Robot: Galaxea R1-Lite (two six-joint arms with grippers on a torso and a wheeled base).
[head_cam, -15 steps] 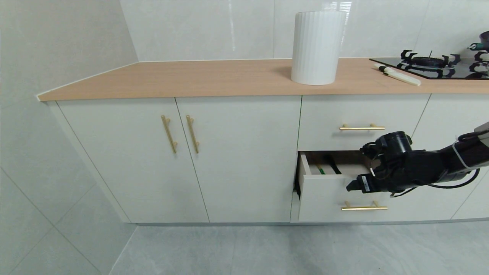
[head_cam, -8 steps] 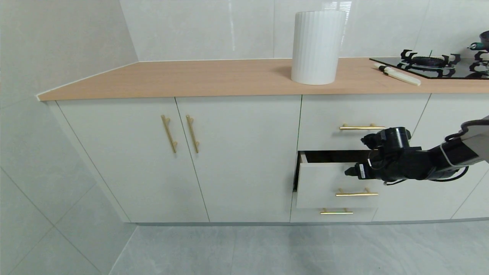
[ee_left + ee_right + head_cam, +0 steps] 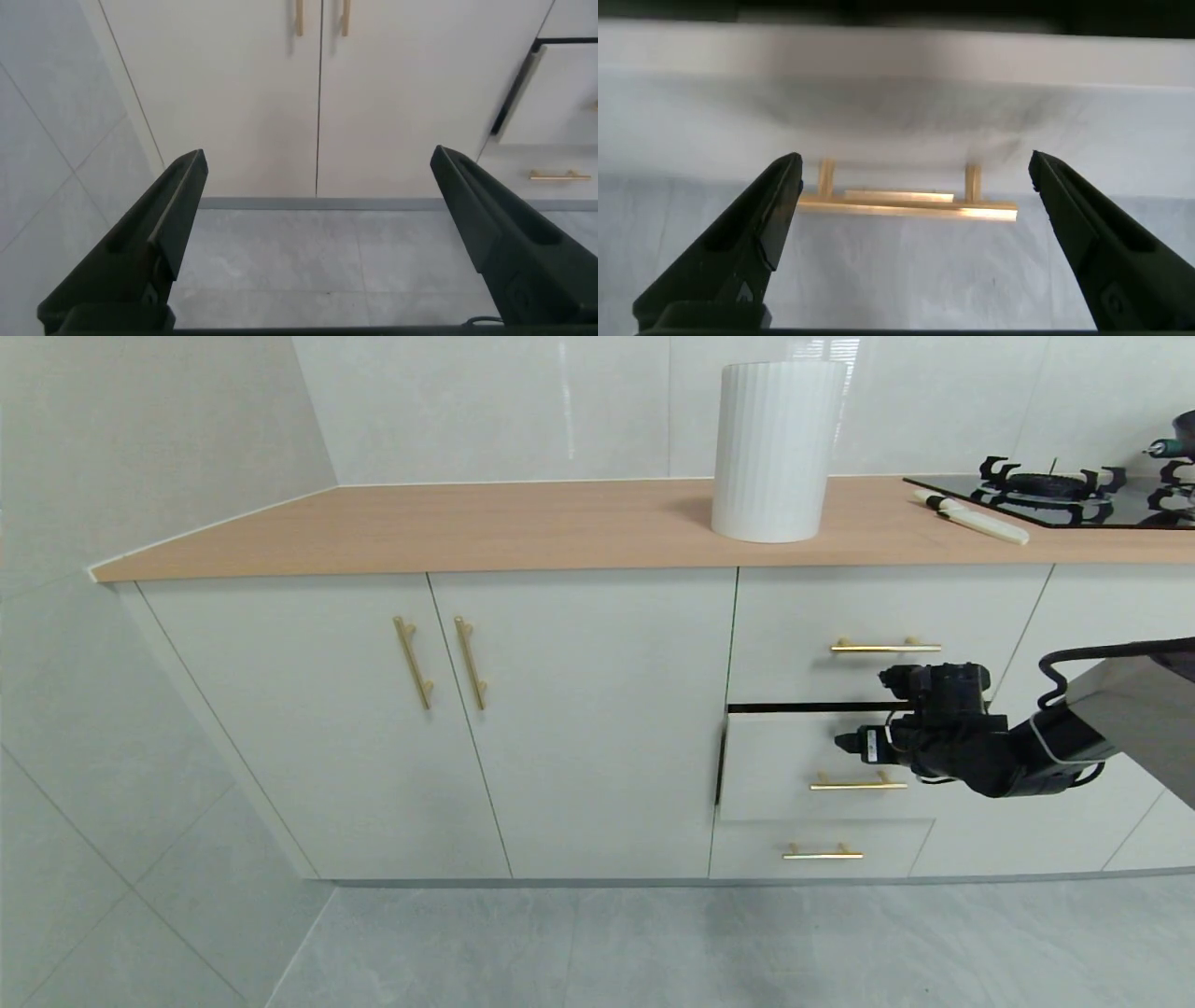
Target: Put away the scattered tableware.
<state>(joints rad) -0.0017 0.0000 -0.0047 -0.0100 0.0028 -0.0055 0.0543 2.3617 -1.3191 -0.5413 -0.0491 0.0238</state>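
Your right gripper [image 3: 848, 744] is released, its fingers [image 3: 775, 215] spread wide and holding nothing. It points at the front of the middle drawer [image 3: 775, 767], just above the brass handle [image 3: 857, 786]. You cannot tell whether the tips touch the panel. In the right wrist view the handle lies across the gap between the two fingers. The drawer stands a little proud of the cabinet, with a dark slit along its top edge at 12 o'clock and a narrow gap down its side at 9 o'clock.

Your left gripper [image 3: 316, 163] is released too and holds nothing. It hangs low, facing the doors [image 3: 318, 84] and the floor [image 3: 308, 252].

On the counter [image 3: 467, 527], at 1 o'clock from the right gripper, a knife [image 3: 971, 519] lies flat just beside the hob [image 3: 1055, 499]. A white ribbed canister [image 3: 770, 453] stands upright at 11 o'clock, apart from the knife.
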